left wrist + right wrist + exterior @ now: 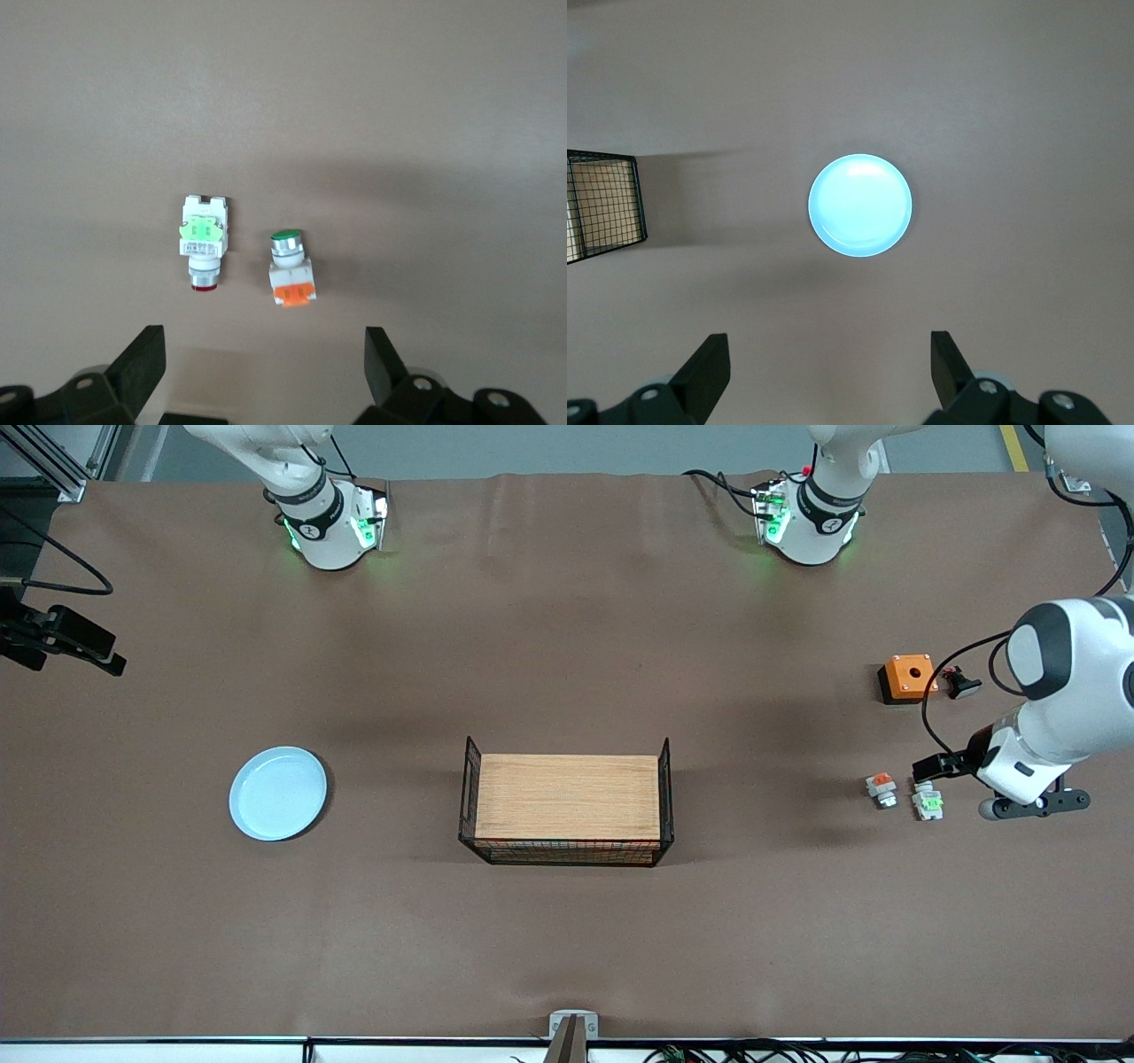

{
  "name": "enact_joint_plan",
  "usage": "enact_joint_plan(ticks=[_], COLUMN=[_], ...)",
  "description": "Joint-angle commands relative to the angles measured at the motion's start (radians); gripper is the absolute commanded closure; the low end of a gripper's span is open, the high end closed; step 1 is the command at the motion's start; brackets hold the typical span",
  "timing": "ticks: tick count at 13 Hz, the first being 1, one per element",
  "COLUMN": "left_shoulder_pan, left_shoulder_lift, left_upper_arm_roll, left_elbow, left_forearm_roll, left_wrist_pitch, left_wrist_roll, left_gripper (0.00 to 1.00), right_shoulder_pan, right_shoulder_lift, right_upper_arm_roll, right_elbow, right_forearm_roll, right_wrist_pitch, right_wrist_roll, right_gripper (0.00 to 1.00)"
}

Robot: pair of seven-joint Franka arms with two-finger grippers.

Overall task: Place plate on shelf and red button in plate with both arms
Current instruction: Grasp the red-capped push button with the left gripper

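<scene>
Plate [278,793] lies apart from wire basket [565,801], bare cloth around.

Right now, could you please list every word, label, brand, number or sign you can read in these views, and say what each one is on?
No text is legible.
Red push button: a small printed label on its white body, too small to read.
Green push button: no lettering visible.
Orange button box, plate, wire basket: no markings.
Right arm's wrist ring and left arm's wrist ring: a small mark each, unreadable.

Brown cloth-covered table [567,646] under even light, grey floor at its edge.
</scene>
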Motion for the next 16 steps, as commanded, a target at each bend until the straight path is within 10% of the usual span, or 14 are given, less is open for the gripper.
enact_joint_plan(ticks=[1,16], left_shoulder_pan=[0.029,0.138], left_shoulder_lift=[0.067,0.262], left_upper_arm_roll=[-0.004,-0.011], left_elbow=[0.004,0.004], left_forearm_roll=[0.023,0.054], left_wrist_pitch=[0.070,0.293], left_wrist_roll=[0.013,0.160], left_gripper=[0.03,0.14], right_shoulder_pan=[-0.004,-0.002], right_shoulder_lift=[0.015,0.016], right_upper_arm_roll=[0.008,0.008], right_elbow=[0.028,0.027], right_forearm_roll=[-0.007,-0.010], right_wrist_pitch=[-0.008,-0.007], right_wrist_roll=[0.009,0.007], right_gripper=[0.00,0.00])
